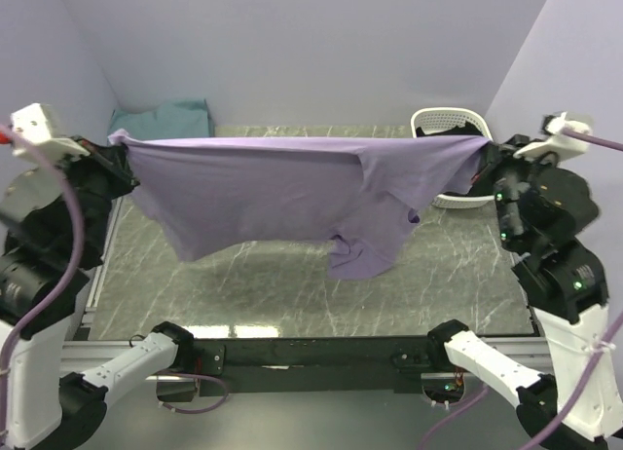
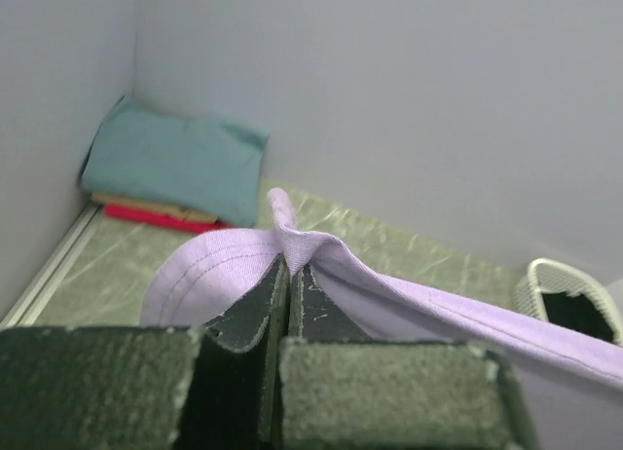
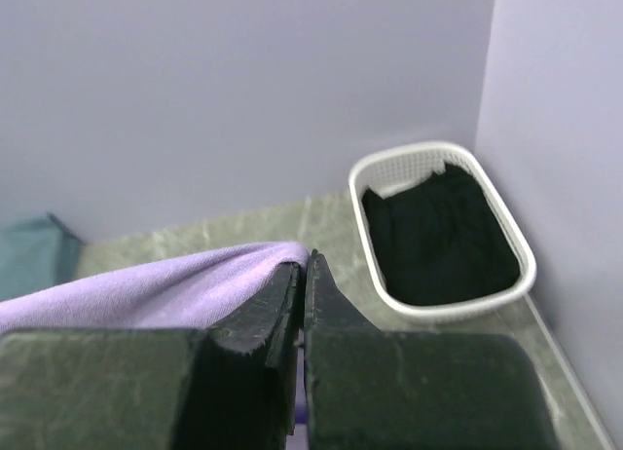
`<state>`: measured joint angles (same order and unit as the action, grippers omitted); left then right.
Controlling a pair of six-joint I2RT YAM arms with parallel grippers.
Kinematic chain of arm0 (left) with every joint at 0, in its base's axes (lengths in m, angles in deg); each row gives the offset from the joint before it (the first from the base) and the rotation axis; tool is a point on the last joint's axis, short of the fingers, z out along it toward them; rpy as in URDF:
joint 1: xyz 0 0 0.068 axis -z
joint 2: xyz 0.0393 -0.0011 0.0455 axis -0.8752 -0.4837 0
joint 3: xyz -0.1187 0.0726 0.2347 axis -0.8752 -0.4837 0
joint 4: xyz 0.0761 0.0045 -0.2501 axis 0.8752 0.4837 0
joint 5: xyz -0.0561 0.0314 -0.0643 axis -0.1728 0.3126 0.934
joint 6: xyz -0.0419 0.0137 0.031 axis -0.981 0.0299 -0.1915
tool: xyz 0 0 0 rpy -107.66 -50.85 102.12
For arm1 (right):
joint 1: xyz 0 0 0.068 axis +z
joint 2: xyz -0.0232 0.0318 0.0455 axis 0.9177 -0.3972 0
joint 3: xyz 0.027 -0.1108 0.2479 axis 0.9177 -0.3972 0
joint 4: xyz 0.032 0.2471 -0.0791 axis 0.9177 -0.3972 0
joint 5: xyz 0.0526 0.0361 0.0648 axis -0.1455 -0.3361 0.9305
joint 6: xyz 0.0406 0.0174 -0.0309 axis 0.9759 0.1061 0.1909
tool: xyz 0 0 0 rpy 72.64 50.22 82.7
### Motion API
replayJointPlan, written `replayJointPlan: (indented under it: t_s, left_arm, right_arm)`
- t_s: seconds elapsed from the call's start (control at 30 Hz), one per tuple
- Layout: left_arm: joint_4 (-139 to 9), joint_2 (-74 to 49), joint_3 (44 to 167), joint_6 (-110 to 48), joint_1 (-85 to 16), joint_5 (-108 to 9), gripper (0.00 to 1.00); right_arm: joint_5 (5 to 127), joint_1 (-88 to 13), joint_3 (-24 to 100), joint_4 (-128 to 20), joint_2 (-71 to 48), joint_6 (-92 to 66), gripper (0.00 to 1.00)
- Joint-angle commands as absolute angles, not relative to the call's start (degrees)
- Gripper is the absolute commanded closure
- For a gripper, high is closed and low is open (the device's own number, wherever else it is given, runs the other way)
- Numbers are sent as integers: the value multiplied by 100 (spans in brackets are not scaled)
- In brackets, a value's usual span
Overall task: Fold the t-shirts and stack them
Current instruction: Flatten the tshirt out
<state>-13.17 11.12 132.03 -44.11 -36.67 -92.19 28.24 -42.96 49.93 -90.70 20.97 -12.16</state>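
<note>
Top external: lavender t-shirt [image 1: 253, 192] hung wide, top edge taut, btm rumpled.

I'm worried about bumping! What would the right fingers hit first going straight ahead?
Probably the lavender wall; the white mesh basket sits off right. Depth unclear.
</note>
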Motion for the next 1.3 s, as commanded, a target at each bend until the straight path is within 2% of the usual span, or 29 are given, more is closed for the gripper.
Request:
replayJointPlan:
  t_s: [0.0, 0.27, 0.67, 0.8, 1.03, 1.17, 1.27]
  left_arm:
    - [-1340, 1097, 14031, -3960, -3725, -9160, 99]
    - [-1051, 843, 14532, -4012, -3734, -8747, 99]
    - [-1384, -334, 13935, -4171, -3734, -8834, 99]
    - [-1585, -1063, 14138, -4039, -3901, -8650, 99]
    - [-2604, -1635, 14251, -3863, -4525, -7815, 99]
    - [-2457, -2303, 15286, -3635, -4683, -7534, 99]
    - [-2700, -2306, 15246, -3661, -4736, -7402, 99]
  right_arm:
    - [2624, -4375, 5666, -8983, 2230, -1516, 100]
    - [2932, -4366, 6133, -9158, 2108, -1543, 100]
    - [2976, -4383, 5702, -8526, 817, -1876, 100]
    - [3037, -4506, 6062, -8281, 228, -1938, 100]
    - [3424, -4822, 6720, -8007, -746, -2149, 100]
    - [3582, -4954, 7510, -8130, -1275, -2158, 100]
    - [3723, -4972, 7644, -8060, -1417, -2219, 100]
